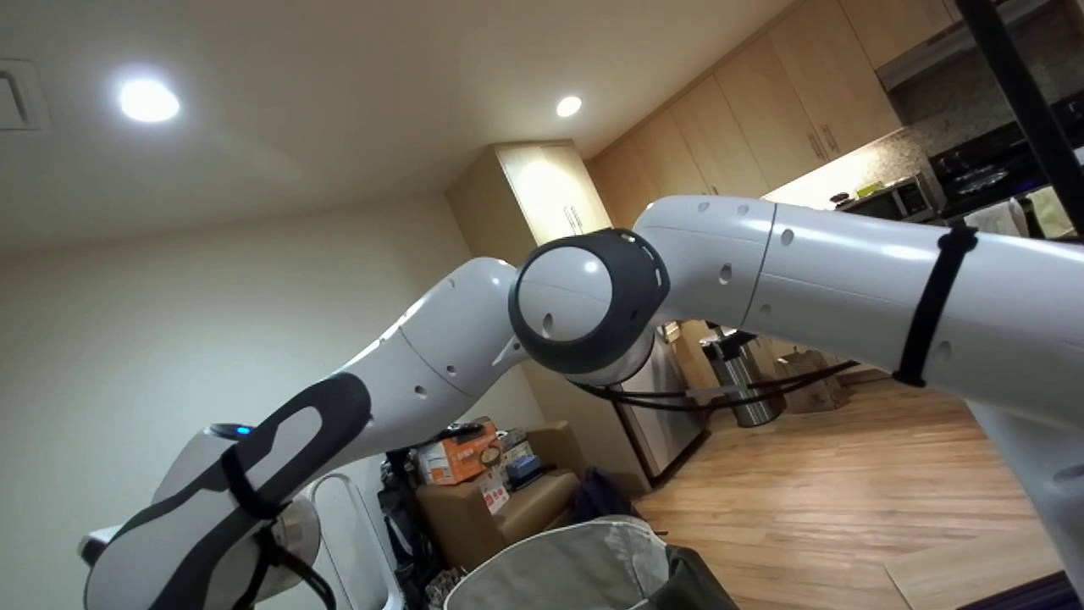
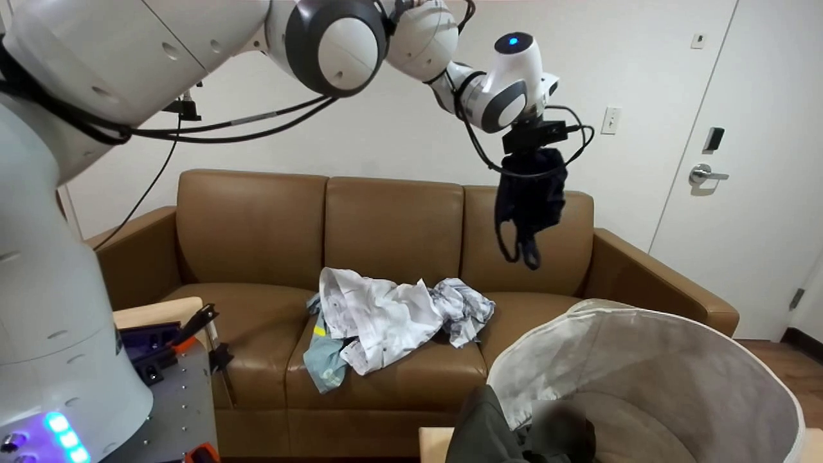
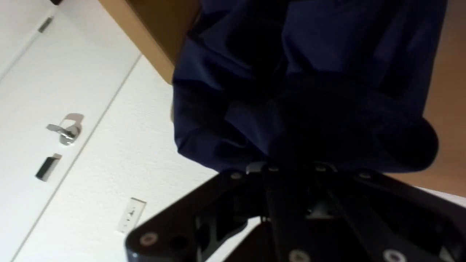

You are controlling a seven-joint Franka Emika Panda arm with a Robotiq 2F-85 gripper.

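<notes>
In front of the sofa, a dark cloth is clenched by the gripper; its dangling end could be snagged on the hamper if carried low, though depth is unclear.

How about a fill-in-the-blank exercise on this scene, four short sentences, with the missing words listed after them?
1. In the wrist view, the cloth gripped by the end effector looks dark ____.
2. In an exterior view, the brown sofa has ____ back cushions.
3. Of the garments lying on it, the largest-looking one is ____.
4. In that same view, the door has its handle ____ the small black box.

Missing words: blue; three; white; below.
</notes>
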